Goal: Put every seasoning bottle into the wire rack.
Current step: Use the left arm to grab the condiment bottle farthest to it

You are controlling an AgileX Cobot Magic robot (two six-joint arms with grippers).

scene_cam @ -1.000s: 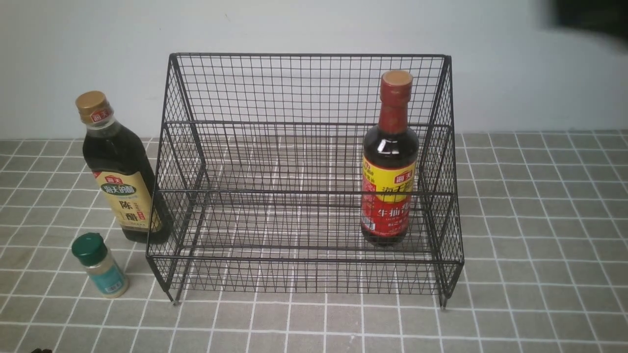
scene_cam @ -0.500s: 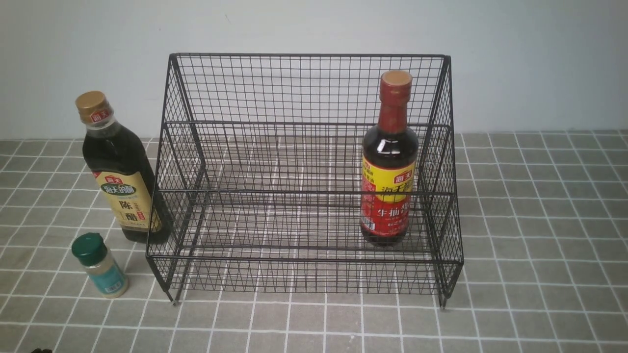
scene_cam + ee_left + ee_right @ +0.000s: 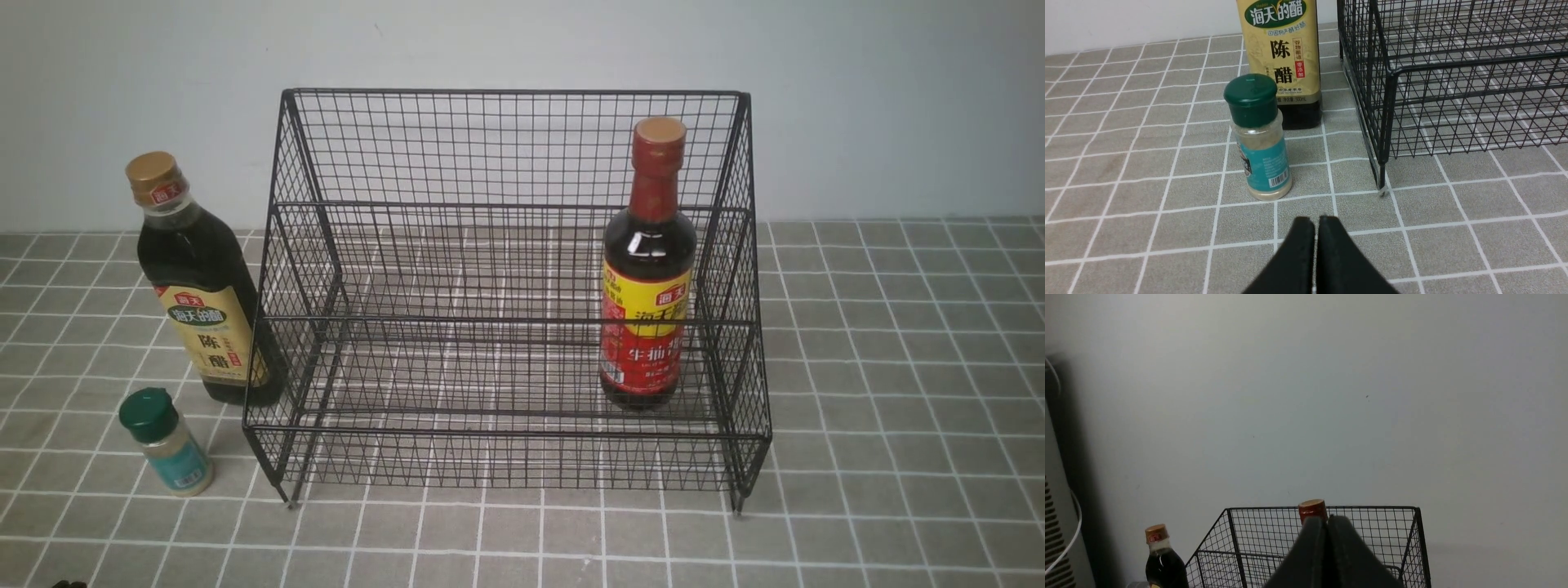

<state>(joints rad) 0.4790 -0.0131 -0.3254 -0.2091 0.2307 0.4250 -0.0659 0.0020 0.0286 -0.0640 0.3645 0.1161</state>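
Note:
The black wire rack [image 3: 506,147] stands mid-table. The red-necked bottle with the red-yellow label [image 3: 649,269] stands upright inside it at the right. The gold-capped bottle with the tan label [image 3: 200,286] stands on the table just left of the rack. The green-capped shaker [image 3: 166,443] stands in front of that bottle. Neither gripper shows in the front view. In the left wrist view my left gripper [image 3: 1316,220] is shut and empty, low over the table, a short way from the shaker [image 3: 1259,136]. In the right wrist view my right gripper [image 3: 1327,519] is shut and empty, high up, with the red cap [image 3: 1312,508] beyond it.
The table has a grey tiled cover [image 3: 898,367] and a plain white wall [image 3: 898,106] behind it. A pale appliance with a white cable [image 3: 1061,539] shows at the edge of the right wrist view.
A dark blurred shape at the top right of the front view one second ago has left the view. The bottles and the rack have not moved.

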